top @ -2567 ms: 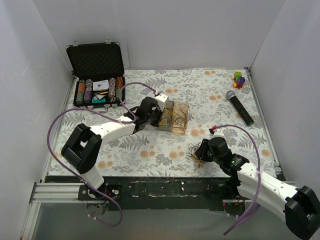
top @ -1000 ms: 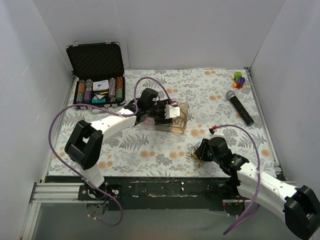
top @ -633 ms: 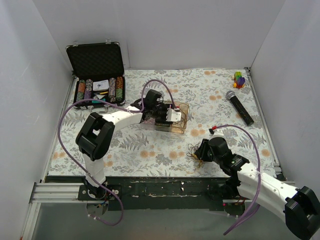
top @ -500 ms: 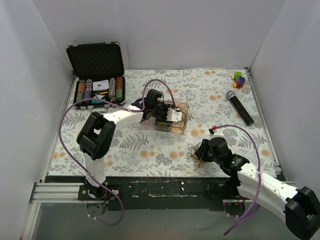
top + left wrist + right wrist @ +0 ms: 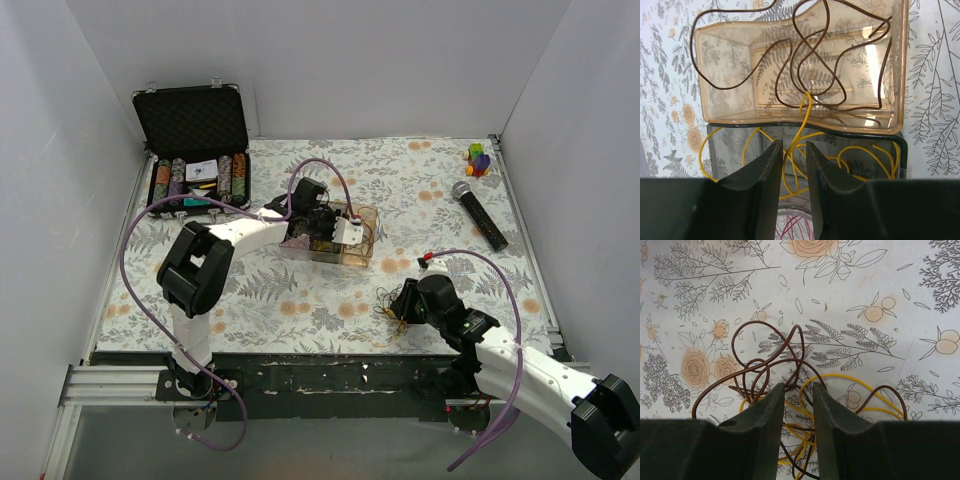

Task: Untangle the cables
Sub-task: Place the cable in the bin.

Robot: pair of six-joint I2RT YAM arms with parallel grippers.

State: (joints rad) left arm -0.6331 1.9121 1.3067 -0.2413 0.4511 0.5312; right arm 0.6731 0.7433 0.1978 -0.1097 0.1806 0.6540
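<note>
no legible text, labels, or numbers on anything

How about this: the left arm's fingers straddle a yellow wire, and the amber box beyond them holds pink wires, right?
Not pink. In the left wrist view the amber box holds brown wires; the left gripper does straddle a yellow wire.
</note>
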